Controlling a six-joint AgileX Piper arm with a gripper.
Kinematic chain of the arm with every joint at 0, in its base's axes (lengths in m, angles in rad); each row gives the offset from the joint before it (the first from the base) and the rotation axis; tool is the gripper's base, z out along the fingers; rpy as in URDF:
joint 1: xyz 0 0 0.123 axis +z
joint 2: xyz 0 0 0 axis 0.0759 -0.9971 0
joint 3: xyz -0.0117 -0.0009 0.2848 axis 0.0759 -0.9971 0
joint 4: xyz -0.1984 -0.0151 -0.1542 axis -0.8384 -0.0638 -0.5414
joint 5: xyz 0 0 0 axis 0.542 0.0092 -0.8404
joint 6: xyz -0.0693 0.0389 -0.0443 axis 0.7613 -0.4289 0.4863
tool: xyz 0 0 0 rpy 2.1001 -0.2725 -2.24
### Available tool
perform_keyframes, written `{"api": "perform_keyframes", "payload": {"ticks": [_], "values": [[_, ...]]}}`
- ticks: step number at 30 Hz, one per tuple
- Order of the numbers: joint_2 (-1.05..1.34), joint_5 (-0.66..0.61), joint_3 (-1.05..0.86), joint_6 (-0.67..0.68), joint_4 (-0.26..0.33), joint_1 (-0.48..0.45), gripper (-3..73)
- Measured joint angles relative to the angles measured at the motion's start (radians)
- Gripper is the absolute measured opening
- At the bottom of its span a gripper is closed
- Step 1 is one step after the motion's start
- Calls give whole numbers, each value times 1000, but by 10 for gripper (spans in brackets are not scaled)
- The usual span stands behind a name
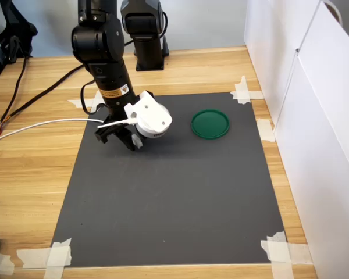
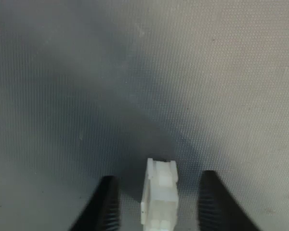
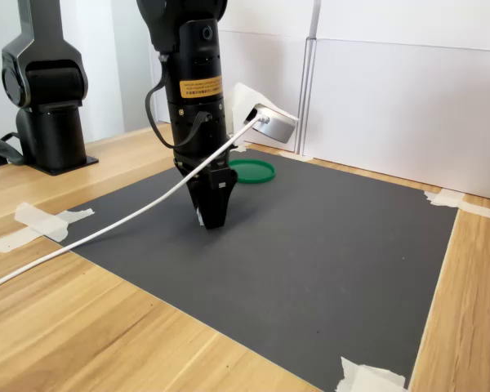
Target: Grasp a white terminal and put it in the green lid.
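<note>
- White plastic, the terminal (image 2: 160,197) lies on the dark mat (image 2: 192,72), seen clearly only in the wrist view; it is a small ribbed block, long side running between the two fingers.
- In that view the gripper (image 2: 159,204) has its jaws open, one black finger (image 2: 103,204) on each side of the terminal, with a gap of mat showing on both sides, so neither finger touches it.
- In the first exterior view the gripper (image 1: 126,139) is down at the mat (image 1: 174,209), fingertips on or just above it; the terminal itself shows there as a small whitish piece beside the black fingertip.
- In the second exterior view the gripper (image 3: 212,214) points straight down, its tip at the mat (image 3: 327,261); a small pale spot shows at its tip, too small to tell.
- Green lid (image 1: 210,124) lies flat on the mat, well apart from the gripper, toward the first exterior view's right; in the second exterior view the lid (image 3: 255,171) sits behind the arm.
- Nothing lies in the lid.
- White cable (image 1: 41,125) runs from the camera housing off across the wooden table (image 1: 35,192).
- Tape strips (image 1: 46,256) hold the mat corners to the table.
</note>
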Motion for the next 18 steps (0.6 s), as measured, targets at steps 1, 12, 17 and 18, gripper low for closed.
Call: {"api": "perform_keyframes", "payload": {"ticks": [1, 12, 17, 18], "values": [[0, 0, 0, -4, 2, 0, 312], [1, -42, 2, -16, 32, 0, 84], [36, -74, 2, -17, 79, 21, 84], [47, -80, 2, -16, 80, 38, 84]]}}
